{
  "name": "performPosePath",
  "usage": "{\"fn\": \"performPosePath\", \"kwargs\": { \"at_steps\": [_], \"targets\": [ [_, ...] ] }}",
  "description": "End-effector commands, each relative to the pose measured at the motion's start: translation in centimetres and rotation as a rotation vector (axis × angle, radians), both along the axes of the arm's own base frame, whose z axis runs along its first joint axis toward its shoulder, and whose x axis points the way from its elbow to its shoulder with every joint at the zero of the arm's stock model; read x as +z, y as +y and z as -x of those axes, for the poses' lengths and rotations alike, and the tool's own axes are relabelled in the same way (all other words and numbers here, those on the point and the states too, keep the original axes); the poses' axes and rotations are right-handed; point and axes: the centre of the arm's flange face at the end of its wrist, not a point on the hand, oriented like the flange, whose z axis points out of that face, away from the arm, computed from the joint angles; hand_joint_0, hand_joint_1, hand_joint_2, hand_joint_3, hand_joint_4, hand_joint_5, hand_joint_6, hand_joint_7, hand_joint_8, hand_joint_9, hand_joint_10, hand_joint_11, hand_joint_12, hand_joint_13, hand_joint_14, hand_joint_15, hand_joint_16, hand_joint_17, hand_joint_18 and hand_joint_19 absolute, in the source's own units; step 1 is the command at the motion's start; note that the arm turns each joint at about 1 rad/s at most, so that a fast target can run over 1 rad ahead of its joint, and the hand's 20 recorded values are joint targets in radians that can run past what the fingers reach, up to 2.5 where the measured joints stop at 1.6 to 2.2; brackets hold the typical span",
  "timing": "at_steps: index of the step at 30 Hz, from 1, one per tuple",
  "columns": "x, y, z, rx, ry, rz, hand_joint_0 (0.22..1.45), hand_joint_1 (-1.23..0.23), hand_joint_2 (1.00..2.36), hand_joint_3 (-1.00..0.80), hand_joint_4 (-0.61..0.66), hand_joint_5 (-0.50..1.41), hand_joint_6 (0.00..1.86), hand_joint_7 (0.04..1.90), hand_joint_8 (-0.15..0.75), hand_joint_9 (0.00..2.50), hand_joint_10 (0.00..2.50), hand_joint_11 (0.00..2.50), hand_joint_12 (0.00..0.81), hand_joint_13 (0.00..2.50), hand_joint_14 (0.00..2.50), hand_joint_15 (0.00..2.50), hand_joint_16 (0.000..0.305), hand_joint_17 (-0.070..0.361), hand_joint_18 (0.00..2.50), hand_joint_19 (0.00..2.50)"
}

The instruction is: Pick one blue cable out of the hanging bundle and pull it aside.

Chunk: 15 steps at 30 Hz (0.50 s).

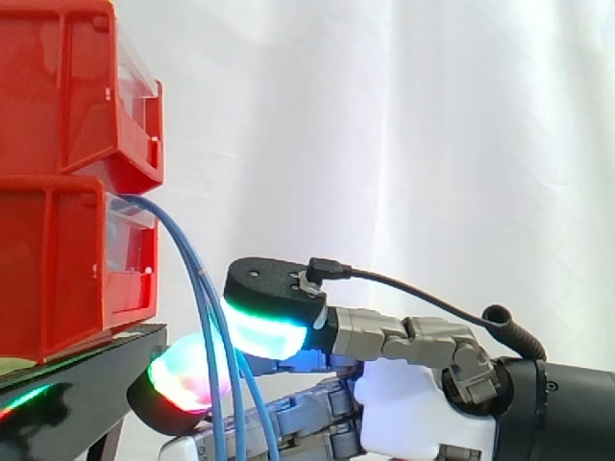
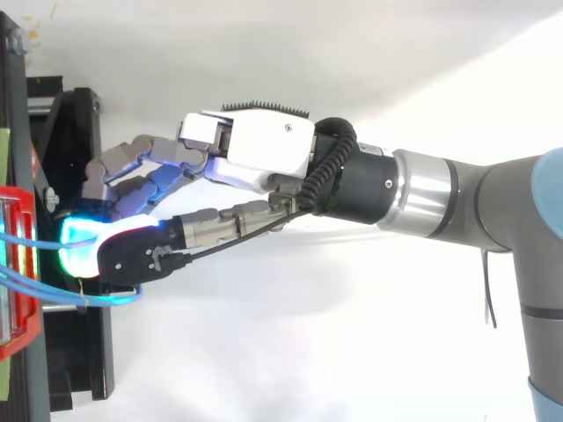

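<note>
Several thin blue cables [image 1: 195, 274] hang out of the lower red bin [image 1: 58, 279] and drop past the edge of the black stand [image 1: 86, 379]. My hand [image 1: 413, 403] reaches in from the right at stand height. Its fingers are curled, with a green-white pad [image 1: 264, 331] above and a red-green pad [image 1: 183, 379] below. The cables run down between these two pads, which pinch at least one strand. In the top view the hand [image 2: 255, 154] closes at the bin's front, where the blue cables [image 2: 26, 237] run into the glowing pads and loop under the thumb.
A second red bin [image 1: 67, 86] is stacked on the lower one. The black stand [image 2: 75, 132] lies along the left edge under the fingers. A white curtain hangs behind, and the arm [image 2: 493, 202] crosses in from the right.
</note>
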Motion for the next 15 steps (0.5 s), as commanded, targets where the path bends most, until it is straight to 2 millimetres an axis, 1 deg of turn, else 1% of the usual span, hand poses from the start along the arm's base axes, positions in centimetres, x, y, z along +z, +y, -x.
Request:
{"fn": "performPosePath", "kwargs": {
  "at_steps": [1,2,7,9,10,11,12,14,15],
  "targets": [
    [-0.1,-0.3,0.1,-0.001,0.012,-0.001,0.56,-0.70,1.01,0.04,0.17,-0.13,0.84,0.90,0.354,0.80,0.01,0.24,0.418,0.63,0.01,0.33,0.061,0.138,0.63,0.51],
    [0.0,-0.2,0.1,0.000,0.013,-0.002,0.56,-0.68,1.01,0.02,0.19,-0.13,0.84,0.91,0.361,0.80,0.01,0.24,0.422,0.64,0.01,0.32,0.062,0.140,0.63,0.51],
    [-0.1,-0.2,0.2,0.011,0.023,-0.001,0.56,-0.67,1.01,0.01,0.19,-0.14,0.84,0.92,0.360,0.80,0.01,0.24,0.420,0.64,0.01,0.32,0.062,0.139,0.63,0.50],
    [-0.1,-0.1,0.2,0.016,0.026,0.000,0.56,-0.66,1.01,0.05,0.18,-0.14,0.85,0.96,0.362,0.80,0.01,0.25,0.420,0.64,0.01,0.32,0.062,0.139,0.63,0.49],
    [0.0,-0.1,0.2,0.018,0.026,-0.001,0.55,-0.66,1.01,0.07,0.19,-0.14,0.89,0.90,0.363,0.80,0.01,0.26,0.423,0.64,0.01,0.33,0.062,0.140,0.63,0.50],
    [0.1,-0.1,0.2,0.019,0.026,-0.001,0.55,-0.64,1.01,0.12,0.19,-0.14,0.90,0.92,0.375,0.81,0.01,0.26,0.436,0.65,0.01,0.32,0.065,0.146,0.65,0.49],
    [1.3,-0.1,0.5,0.019,0.038,-0.001,0.54,-0.63,1.00,0.15,0.20,-0.14,0.91,0.93,0.381,0.82,0.01,0.27,0.439,0.65,0.01,0.32,0.066,0.148,0.66,0.48],
    [1.8,-0.1,0.7,0.019,0.056,0.001,0.55,-0.63,1.00,0.17,0.20,-0.13,0.91,0.95,0.387,0.82,0.01,0.27,0.445,0.65,0.01,0.33,0.067,0.151,0.67,0.48],
    [1.9,-0.2,0.9,0.019,0.071,0.003,0.54,-0.62,1.04,0.17,0.21,-0.13,0.92,0.96,0.392,0.82,0.01,0.28,0.448,0.66,0.01,0.33,0.068,0.153,0.68,0.48]
  ]
}}
